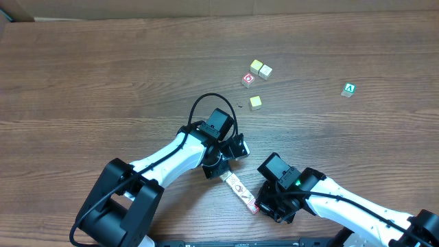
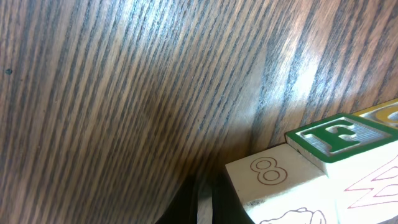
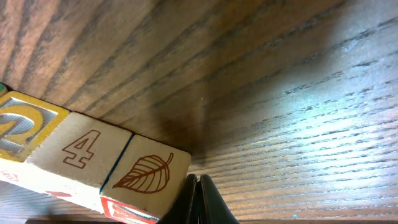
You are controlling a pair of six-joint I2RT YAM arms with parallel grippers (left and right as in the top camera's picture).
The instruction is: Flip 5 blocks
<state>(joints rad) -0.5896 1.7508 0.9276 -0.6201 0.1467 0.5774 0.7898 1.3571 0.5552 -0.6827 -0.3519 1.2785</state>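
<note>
Left gripper (image 2: 203,202) and right gripper (image 3: 199,198) clenched empty, flanking the row of blocks (image 1: 241,192)

1. Left of the row of blocks (image 1: 241,192), the left arm (image 1: 168,154) had white links and black joints.
2. Beyond the row, a thin black cable (image 1: 208,95) looped over that arm's wrist.
3. Right of the row, the right arm (image 1: 350,206) was white too, and its black wrist bore what seemed a small green light (image 1: 298,182).
</note>
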